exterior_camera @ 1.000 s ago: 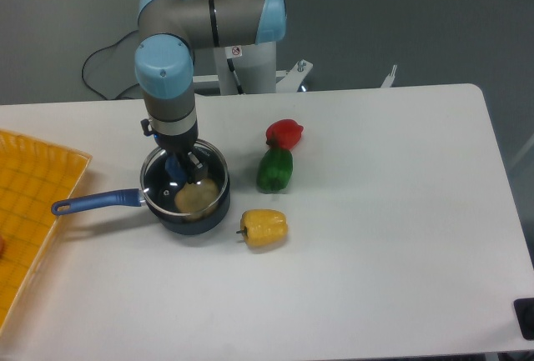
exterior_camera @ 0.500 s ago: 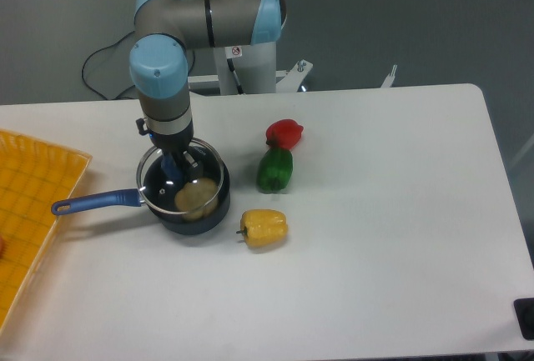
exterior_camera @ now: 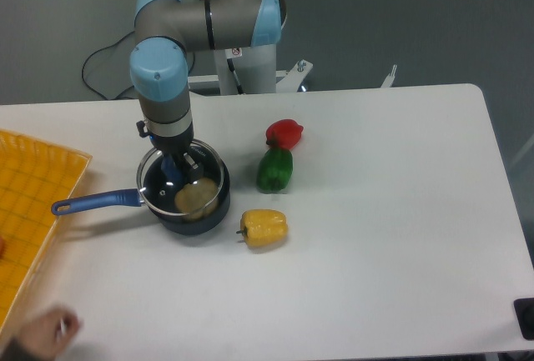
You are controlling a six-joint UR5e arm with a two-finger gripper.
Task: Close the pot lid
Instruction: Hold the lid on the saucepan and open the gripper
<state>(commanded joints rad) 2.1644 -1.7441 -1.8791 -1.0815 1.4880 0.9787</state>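
I see my pincer [exterior_camera: 177,167] pointing straight down, closed on the blue knob of the lid [exterior_camera: 179,179], which sits over the pot [exterior_camera: 185,198] at centre left of the frame on the white counter [exterior_camera: 375,236]. The pot's blue handle points toward the left edge.

The pot [exterior_camera: 185,211] showed a dark, smooth body with a slight sheen; its handle [exterior_camera: 96,203] looked like glossy blue plastic. The lid [exterior_camera: 182,183] appeared to be clear glass with a thin bright metal rim. The red pepper [exterior_camera: 284,133], green pepper [exterior_camera: 274,170] and yellow pepper [exterior_camera: 265,228] had smooth, glossy skins. The table [exterior_camera: 375,228] presented a matt white surface. The tray [exterior_camera: 29,203] was orange, with a gridded, faintly shiny face. The arm [exterior_camera: 204,23] combined satin grey metal tubes with glossy light-blue plastic caps.
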